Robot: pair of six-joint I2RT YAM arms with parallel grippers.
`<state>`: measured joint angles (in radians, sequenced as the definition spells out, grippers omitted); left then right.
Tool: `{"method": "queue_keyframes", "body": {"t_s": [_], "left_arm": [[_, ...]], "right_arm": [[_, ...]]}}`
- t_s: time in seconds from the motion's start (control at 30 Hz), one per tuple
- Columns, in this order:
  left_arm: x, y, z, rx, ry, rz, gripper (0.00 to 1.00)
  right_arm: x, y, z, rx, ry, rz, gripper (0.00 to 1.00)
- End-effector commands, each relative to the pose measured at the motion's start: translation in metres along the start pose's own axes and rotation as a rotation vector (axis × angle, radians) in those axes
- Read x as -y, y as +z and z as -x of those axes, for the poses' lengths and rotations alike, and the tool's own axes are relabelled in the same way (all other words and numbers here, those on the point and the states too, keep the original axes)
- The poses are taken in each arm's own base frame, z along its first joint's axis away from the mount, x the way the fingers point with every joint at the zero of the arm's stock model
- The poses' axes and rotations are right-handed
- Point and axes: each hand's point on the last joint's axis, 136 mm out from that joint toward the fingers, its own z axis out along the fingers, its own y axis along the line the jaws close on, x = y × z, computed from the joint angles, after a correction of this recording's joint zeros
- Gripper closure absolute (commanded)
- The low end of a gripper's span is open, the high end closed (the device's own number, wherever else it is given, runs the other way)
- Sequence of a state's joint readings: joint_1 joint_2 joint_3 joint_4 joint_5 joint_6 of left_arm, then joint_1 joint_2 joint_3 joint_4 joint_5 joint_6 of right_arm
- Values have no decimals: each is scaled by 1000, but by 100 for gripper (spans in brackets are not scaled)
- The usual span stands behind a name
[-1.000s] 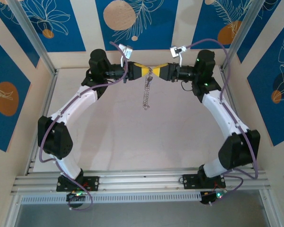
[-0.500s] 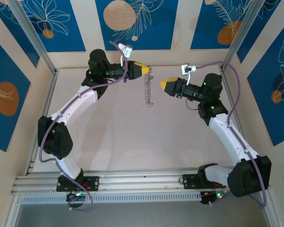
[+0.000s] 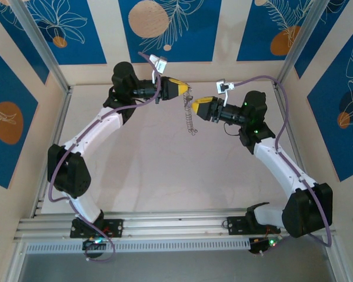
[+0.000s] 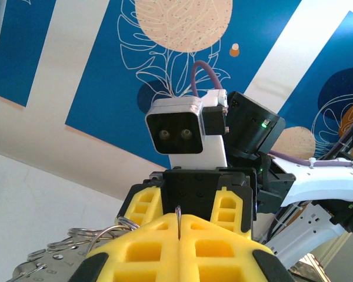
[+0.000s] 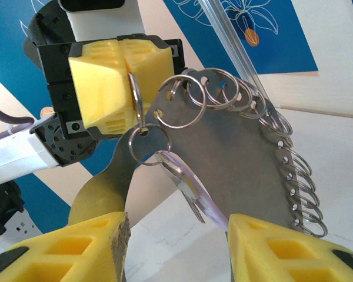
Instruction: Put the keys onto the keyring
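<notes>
Left hand (image 5: 128, 88) pinches flat grey keyring (image 5: 235, 158) loop; lilac key (image 5: 185, 185) dangles; right hand (image 5: 176, 229) agape.

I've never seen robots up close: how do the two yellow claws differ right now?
The left gripper is shut; the right gripper is open. The left gripper pinches a loop of the keyring, which hangs from it; the right gripper holds nothing. Both have yellow fingers and face each other.
</notes>
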<state>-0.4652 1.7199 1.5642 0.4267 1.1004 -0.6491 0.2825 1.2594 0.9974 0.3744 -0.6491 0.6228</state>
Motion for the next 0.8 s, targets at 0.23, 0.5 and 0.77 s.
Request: {"method": "queue_keyframes", "body": {"t_s": [0.23,0.5,0.77], "left_arm": [[31,1,13,7,79,-60,100],[32,2,13,5,82,-66,100],[31,2,12,7,84,-66,100]], "right_arm": [[-13,13,20,34,-72,37,51],[-12,22,16,23,-63,57,54],[-12,23,14,21,-47,76,73]]}}
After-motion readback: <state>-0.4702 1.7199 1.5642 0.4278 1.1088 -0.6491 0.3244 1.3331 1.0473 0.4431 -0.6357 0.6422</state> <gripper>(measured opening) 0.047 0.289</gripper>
